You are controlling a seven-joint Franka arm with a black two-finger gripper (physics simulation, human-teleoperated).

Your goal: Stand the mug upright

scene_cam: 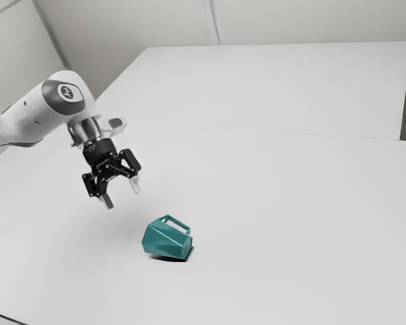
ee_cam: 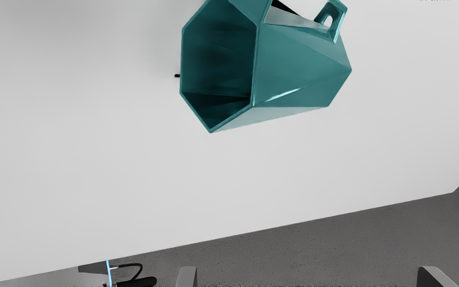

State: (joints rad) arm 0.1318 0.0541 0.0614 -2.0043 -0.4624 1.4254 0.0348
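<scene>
Mug on its side, not upright; gripper apart from it

Table (scene_cam: 291,203): carries the mug, well in from the table edge and corner in the wrist view. Arm (scene_cam: 40,118) reaches over it from the exterior view's left. Gripper (scene_cam: 122,193): raised, fingers spread wide, nothing held, no contact with mug. Mug (scene_cam: 168,240): mouth toward the arm, base pointing away. Handle (ee_cam: 341,24): on the upper flank, away from that edge.

Risks (judged): faceted, tapering walls could slip or twist under an off-centre pinch; a finger catching the handle could spin the mug; releasing before the base sits flat could topple it.
</scene>
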